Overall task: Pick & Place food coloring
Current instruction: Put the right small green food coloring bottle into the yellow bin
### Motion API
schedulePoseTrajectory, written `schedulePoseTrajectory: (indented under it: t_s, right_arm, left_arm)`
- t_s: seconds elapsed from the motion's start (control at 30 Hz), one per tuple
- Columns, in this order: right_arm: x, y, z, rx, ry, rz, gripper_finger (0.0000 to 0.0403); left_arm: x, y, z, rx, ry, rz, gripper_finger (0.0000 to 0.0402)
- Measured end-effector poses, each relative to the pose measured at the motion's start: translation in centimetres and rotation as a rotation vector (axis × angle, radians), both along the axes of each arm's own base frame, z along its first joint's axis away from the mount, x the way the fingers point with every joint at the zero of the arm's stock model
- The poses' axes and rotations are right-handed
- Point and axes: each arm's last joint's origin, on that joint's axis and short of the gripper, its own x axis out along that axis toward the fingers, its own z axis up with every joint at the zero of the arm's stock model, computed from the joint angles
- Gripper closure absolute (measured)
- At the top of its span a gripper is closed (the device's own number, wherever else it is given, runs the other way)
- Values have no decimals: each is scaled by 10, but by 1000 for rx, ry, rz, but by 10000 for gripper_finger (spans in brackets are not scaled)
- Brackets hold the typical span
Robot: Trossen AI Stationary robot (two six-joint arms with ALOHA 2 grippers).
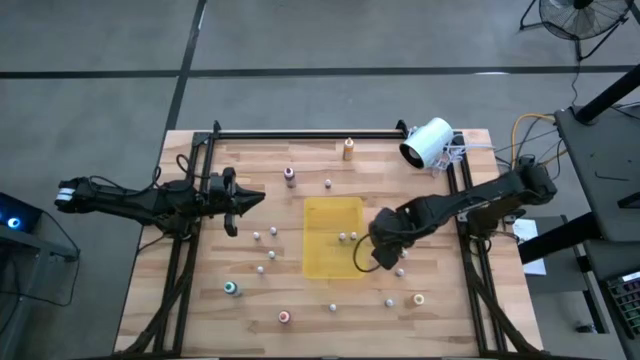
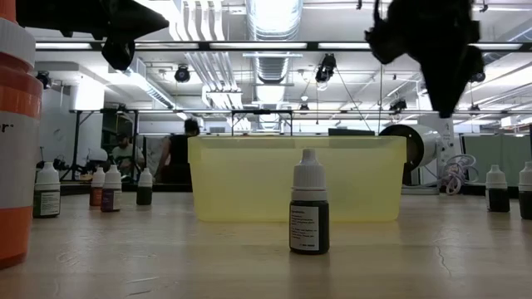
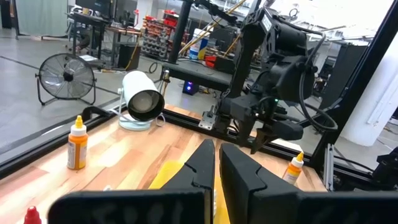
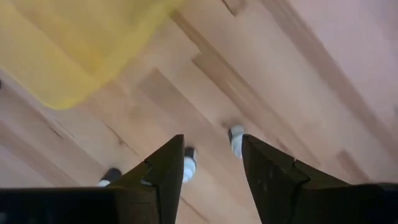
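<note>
Reaching for a pick | right gripper (image 4: 211, 165) fingers spread, above bottles (image 4: 237, 140) beside yellow tray (image 1: 333, 236) | left gripper (image 1: 232, 202) pressed together, idle | next: descend, straddle one bottle, close.

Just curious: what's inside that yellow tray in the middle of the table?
From above, the yellow tray holds two small whitish bottles. The right end effector hangs just right of it, only its cable loop crossing the tray's edge.

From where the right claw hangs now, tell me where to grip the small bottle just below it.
Take the small bottle by its narrow body under the white cap, coming straight down. It appears to stand upright, and the open right claw hangs above it.
</note>
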Motion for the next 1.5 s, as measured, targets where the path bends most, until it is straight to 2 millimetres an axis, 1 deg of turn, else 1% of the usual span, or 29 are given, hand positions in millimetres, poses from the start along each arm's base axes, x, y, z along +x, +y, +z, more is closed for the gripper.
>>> schedulePoseTrajectory:
  t_s: [0.23, 0.4, 0.6, 0.8, 1.07, 1.17, 1.33, 1.5]
  right_arm:
    - [-24, 11, -10, 12, 34, -160, 245]
    - [-32, 17, -14, 17, 43, -249, 249]
    - [-38, 22, -22, 21, 54, -328, 252]
    - [-39, 25, -25, 29, 56, -403, 247]
    - [-41, 24, -30, 16, 58, -428, 244]
    - [-42, 23, -34, 16, 60, -451, 236]
    - [-42, 23, -43, 31, 45, -482, 211]
    - [-45, 18, -49, -6, 45, -510, 197]
  left_arm:
    - [0, 0, -1, 1, 10, 0, 402]
    - [0, 0, -1, 1, 10, 0, 402]
    - [0, 0, -1, 1, 10, 0, 402]
    - [0, 0, -1, 1, 9, 0, 402]
    - [0, 0, -1, 1, 9, 0, 402]
    - [0, 0, -1, 1, 10, 0, 402]
    - [0, 0, -1, 1, 9, 0, 402]
    - [0, 0, -1, 1, 9, 0, 402]
